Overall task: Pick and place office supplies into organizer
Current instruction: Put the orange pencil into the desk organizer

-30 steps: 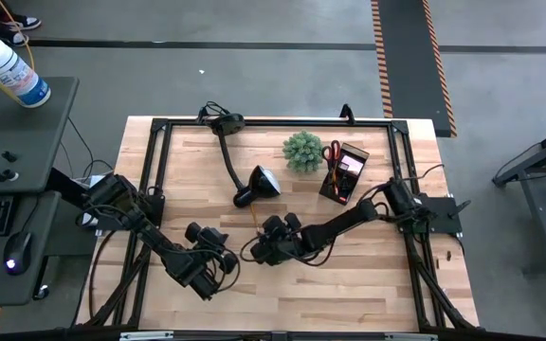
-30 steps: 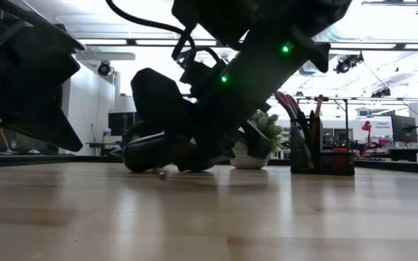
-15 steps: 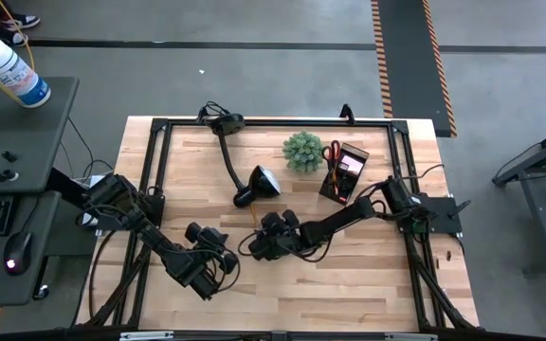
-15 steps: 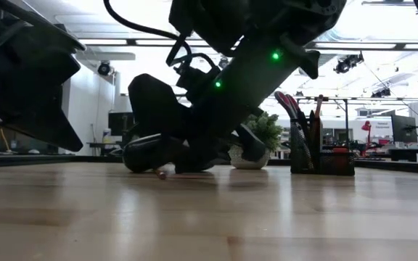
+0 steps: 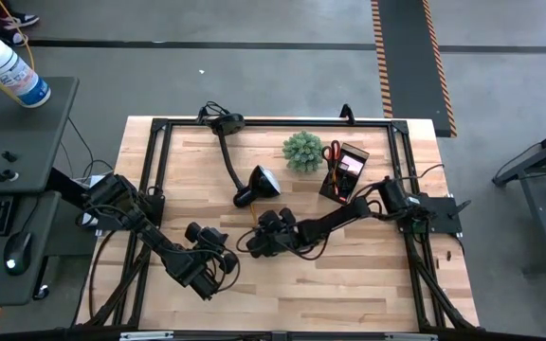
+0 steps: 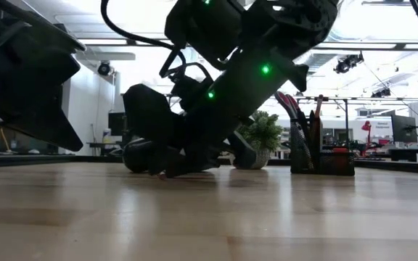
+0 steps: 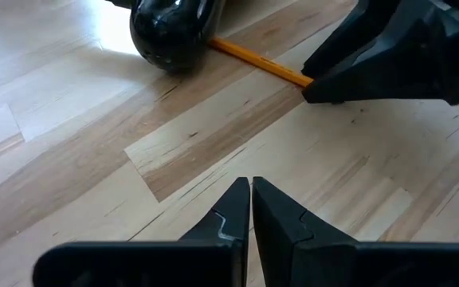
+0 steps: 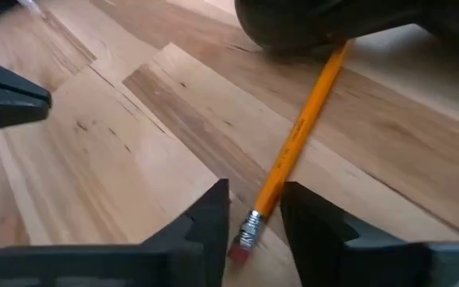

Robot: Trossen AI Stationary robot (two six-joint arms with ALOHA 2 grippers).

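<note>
An orange pencil (image 8: 297,139) lies flat on the wooden table, its far end under the black lamp head (image 8: 309,24). My right gripper (image 8: 255,215) is open and low over the table. Its fingers stand on either side of the pencil's eraser end (image 8: 244,243), with small gaps on both sides. In the high view this gripper (image 5: 254,239) is just near of the lamp head (image 5: 263,182). My left gripper (image 7: 250,191) is shut and waits above the table at the near left (image 5: 226,258). The black organizer (image 5: 342,175) at the far right holds red scissors (image 5: 334,152) and a pink pad (image 5: 352,163).
A green plant (image 5: 302,152) stands left of the organizer. The lamp's arm (image 5: 226,152) runs from the far edge to its head at the table's middle. Bare wood lies along the near edge (image 5: 330,294). A black frame (image 5: 254,121) borders the table.
My right gripper has sunk toward the table and gone a little toward the table's left edge, onto the pencil's eraser end. The pencil lies where it was.
</note>
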